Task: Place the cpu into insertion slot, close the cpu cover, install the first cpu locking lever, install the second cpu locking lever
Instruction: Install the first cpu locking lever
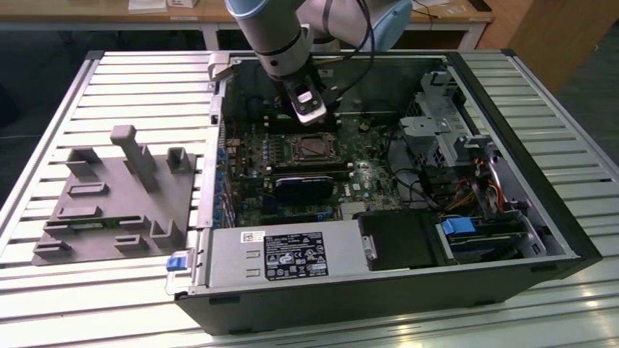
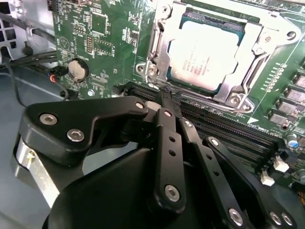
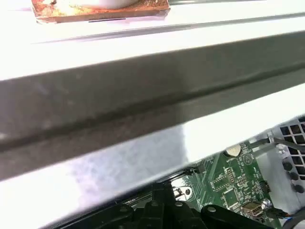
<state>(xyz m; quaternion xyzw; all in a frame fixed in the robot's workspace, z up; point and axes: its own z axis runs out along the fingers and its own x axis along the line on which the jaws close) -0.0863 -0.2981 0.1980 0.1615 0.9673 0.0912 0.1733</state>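
1. A black metal computer case (image 1: 387,301) lies open on a silver slatted metal table (image 1: 58,109).
2. The light blue-grey robot arm (image 1: 271,32) reaches down into the case. Its gripper (image 1: 314,119) sits over the green motherboard (image 1: 372,181), just beside the square, silver-rimmed insertion slot (image 1: 312,147).
3. A black rectangular block (image 1: 301,187) lies near the slot.
4. A grey moulded fixture (image 1: 106,203) rests on the table, to the exterior view's left of the case.
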